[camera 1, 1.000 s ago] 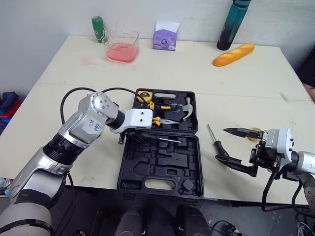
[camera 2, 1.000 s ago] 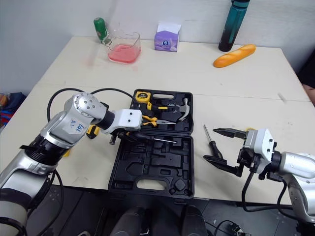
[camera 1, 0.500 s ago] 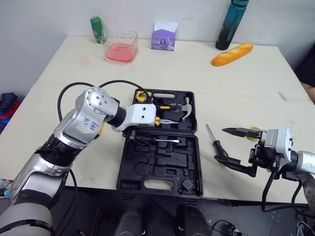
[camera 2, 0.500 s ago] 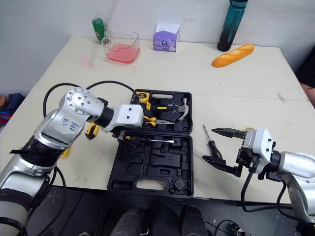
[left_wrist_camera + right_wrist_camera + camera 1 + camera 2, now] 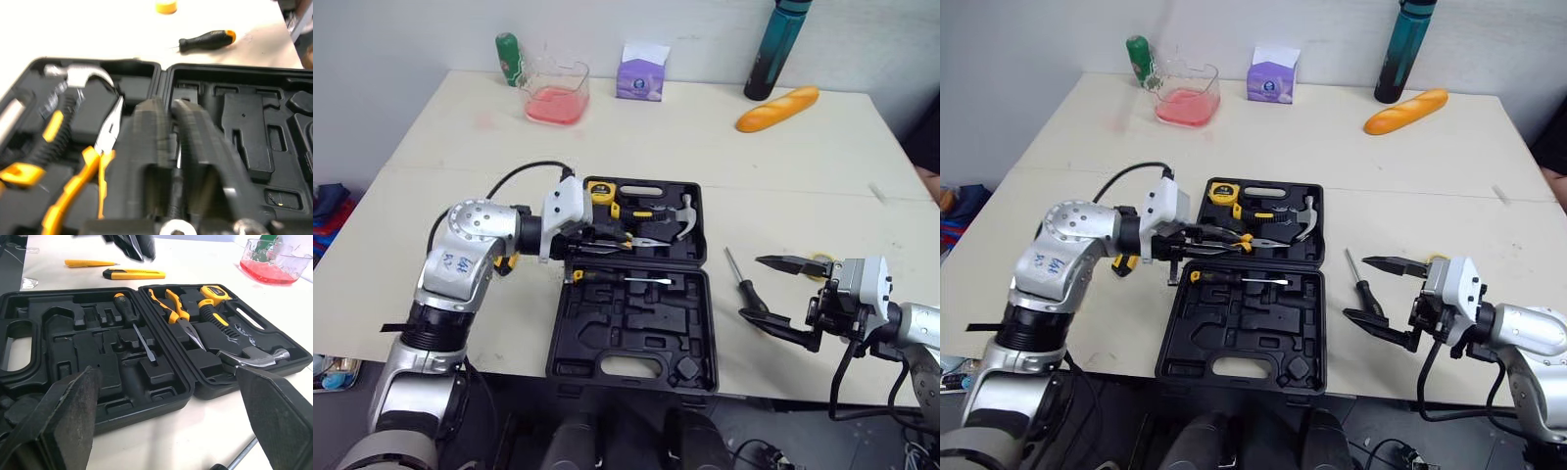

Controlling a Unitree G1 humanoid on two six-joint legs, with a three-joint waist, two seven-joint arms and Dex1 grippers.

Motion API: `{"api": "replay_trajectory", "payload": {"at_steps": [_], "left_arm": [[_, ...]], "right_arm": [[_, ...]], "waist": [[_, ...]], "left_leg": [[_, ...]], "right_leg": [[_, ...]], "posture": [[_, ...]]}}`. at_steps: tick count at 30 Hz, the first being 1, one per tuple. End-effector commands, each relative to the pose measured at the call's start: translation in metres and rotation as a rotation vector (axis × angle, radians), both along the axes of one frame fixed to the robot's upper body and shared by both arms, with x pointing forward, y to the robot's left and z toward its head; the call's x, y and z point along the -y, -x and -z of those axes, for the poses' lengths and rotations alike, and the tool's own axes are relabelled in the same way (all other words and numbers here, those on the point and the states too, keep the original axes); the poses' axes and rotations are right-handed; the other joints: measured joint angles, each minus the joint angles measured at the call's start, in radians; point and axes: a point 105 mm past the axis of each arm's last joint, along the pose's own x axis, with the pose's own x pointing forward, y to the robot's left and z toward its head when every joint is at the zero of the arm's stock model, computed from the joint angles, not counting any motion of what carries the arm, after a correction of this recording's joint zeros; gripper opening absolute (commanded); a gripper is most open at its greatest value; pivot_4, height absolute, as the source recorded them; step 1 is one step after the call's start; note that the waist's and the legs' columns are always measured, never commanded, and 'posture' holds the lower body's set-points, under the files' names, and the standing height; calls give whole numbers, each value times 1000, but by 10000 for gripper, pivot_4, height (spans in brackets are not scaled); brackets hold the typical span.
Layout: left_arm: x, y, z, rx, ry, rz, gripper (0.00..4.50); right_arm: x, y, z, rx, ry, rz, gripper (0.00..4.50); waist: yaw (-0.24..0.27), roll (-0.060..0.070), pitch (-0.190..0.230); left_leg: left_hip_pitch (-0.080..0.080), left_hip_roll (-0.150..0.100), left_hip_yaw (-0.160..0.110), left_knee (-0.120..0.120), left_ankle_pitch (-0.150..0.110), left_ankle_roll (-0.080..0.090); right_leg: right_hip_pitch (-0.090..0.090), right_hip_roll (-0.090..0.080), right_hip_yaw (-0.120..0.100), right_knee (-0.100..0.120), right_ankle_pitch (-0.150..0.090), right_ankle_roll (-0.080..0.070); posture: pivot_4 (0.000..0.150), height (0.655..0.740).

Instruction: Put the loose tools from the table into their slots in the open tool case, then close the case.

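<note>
Our left gripper (image 5: 607, 238), fingers pressed close together and empty, hovers over the open tool case (image 5: 631, 343). Its far half holds a tape measure (image 5: 599, 189), pliers (image 5: 644, 238) and a hammer (image 5: 680, 215), and its near half holds one screwdriver (image 5: 622, 278) at 12 o'clock. At the case's 3 o'clock a loose screwdriver (image 5: 740, 279) lies on the table (image 5: 705, 137) by our right gripper (image 5: 752, 286), fingers spread wide.

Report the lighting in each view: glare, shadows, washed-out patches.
Left eye view: soft, even light; the bread casts only a faint shadow on the table. Right wrist view: bright glints on the hammer head, while the hollows of the tool case stay dark. Left wrist view: the table behind the tool case is washed out to near white.
</note>
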Motion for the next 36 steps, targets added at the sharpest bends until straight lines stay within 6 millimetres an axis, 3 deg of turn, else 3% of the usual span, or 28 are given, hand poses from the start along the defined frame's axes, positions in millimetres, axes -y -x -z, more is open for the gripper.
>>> {"api": "replay_trajectory", "payload": {"at_steps": [1,13,19,25,36], "left_arm": [[2,1,1,11,45,6,590],[2,-12,62,-79,-30,-83,590],[2,-12,77,-110,-82,-98,590],[1,-7,104,-177,-159,-96,590],[-16,-11,147,-316,-305,-256,590]], "right_arm": [[0,2,-6,44,4,-3,45000],[4,4,-7,46,15,10,45000],[9,5,-8,43,25,25,45000],[10,8,-8,37,27,30,45000],[11,6,-4,26,12,46,45000]], "waist": [[0,0,0],[1,0,0],[1,0,0],[1,1,-1],[2,10,-22]], "left_leg": [[0,0,0,0,0,0],[0,0,0,0,0,0],[1,0,0,0,0,0],[8,0,-6,0,-2,0],[11,0,-8,0,-3,0]], "right_leg": [[0,0,0,0,0,0],[0,0,0,0,0,0],[2,0,0,0,0,0],[13,0,-5,-6,0,0],[18,0,-8,-10,0,1]], "posture": [[1500,7400],[1500,7400],[1500,7400],[1500,7400],[1500,7400]]}}
